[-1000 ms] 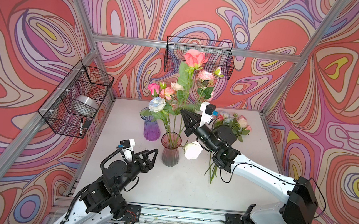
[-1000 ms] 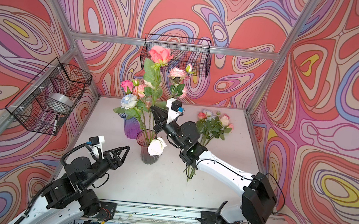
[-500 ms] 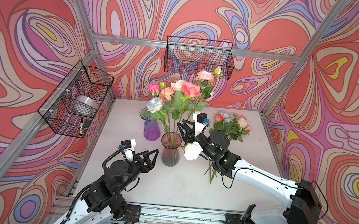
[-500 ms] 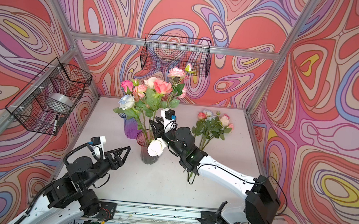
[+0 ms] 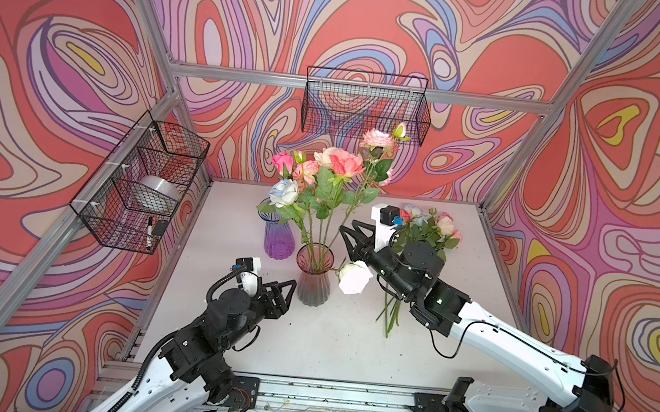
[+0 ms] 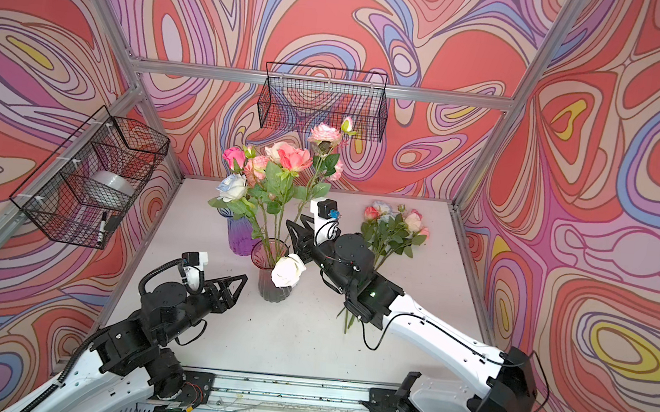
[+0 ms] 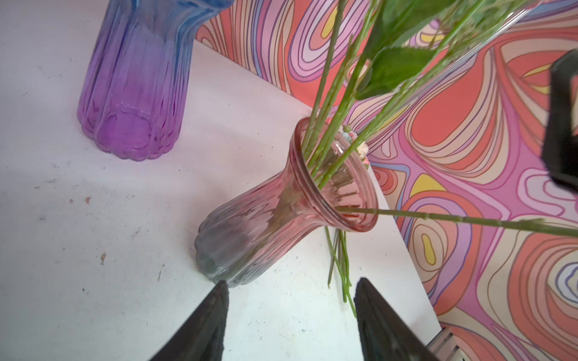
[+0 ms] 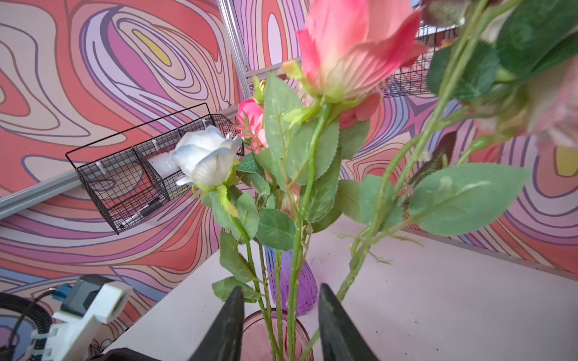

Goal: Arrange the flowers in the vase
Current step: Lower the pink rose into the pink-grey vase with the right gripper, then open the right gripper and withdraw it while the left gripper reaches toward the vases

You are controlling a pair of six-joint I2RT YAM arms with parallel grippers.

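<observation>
Risk first: your right gripper (image 8: 280,287) has its fingers apart, empty, just to the right of the stems above the pink vase (image 5: 314,274). Back away crooked and you could snag leaves, dragging a stem or rocking the vase. Left gripper (image 7: 291,281) is spread just beside the base, bracing nothing. White rose (image 5: 355,277) droops over the rim and may tip out. The remaining flowers (image 5: 428,232) lie on the table (image 5: 326,340) beneath the right arm.

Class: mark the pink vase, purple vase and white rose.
pink vase (image 5: 313,287): a top view, ribbed body.
purple vase (image 5: 279,243): a top view, lower body.
white rose (image 5: 355,277): a top view, petals.
</observation>
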